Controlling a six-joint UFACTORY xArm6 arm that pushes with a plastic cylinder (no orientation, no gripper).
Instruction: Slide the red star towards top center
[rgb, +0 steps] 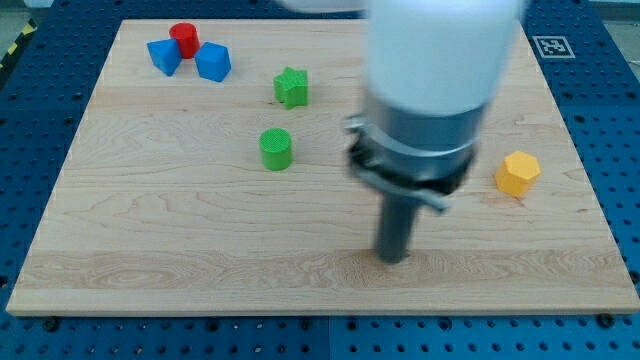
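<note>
My tip (393, 257) was down on the board (180, 250), lower middle-right, touching no block. No gripper on this rig, just the bare rod. No red star was visible; it could have been hidden behind the arm, can't tell. Red cylinder (184, 39) sat top left, touching two blue blocks (164, 56) (213, 62). Green star (291, 87) and green cylinder (276, 148) were left of the arm. Yellow block (518, 172) was at its right, well apart from the tip.

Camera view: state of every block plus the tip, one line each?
Red cylinder: upright, touching blue blocks.
Left blue block: against red cylinder.
Right blue block: against red cylinder.
Green star: alone.
Green cylinder: upright, alone.
Yellow hexagonal block: alone.
My tip: clear of all blocks.
Red star: not visible.
</note>
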